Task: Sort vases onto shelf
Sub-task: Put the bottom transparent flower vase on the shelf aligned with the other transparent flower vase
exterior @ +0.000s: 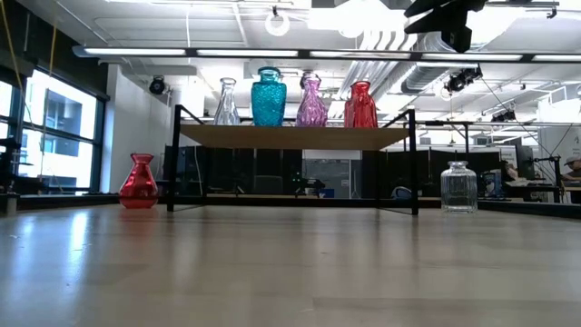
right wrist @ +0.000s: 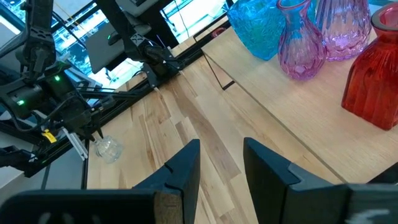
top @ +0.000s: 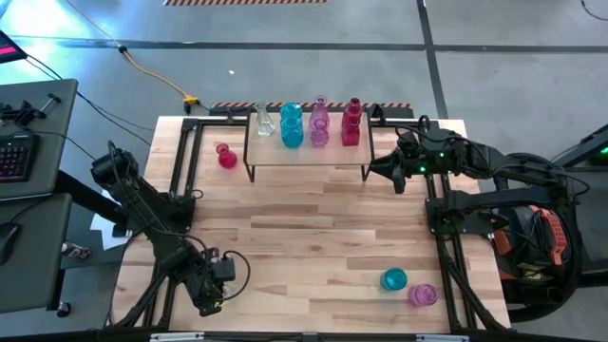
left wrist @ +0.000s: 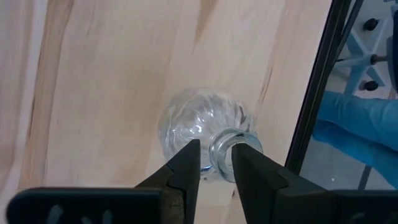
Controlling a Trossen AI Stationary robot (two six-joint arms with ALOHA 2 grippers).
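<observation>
Left gripper (left wrist: 219, 147) low at the near left corner of the table (top: 313, 237), closing on the narrow neck of a round clear vase (left wrist: 186, 121), seemingly about to pinch it just under the rim. Right gripper (right wrist: 221, 155) waiting by the right end of the shelf (top: 304, 157), slightly spread, holding nothing. Already up on the shelf, in two rows: clear, teal, pink and red vases (top: 351, 123). Not yet sorted: small red vase (top: 226, 157) on the table left of the shelf, teal round vase (top: 393, 279) and pink round vase (top: 422, 295) near the right front corner. Risks, as a judgement: smooth glass slipping out of so small a hold on the neck; heavy round body swinging during a lift, then knocking the standing rows on arrival. Little free room between the shelf vases, so easy to tip one over the edge.
</observation>
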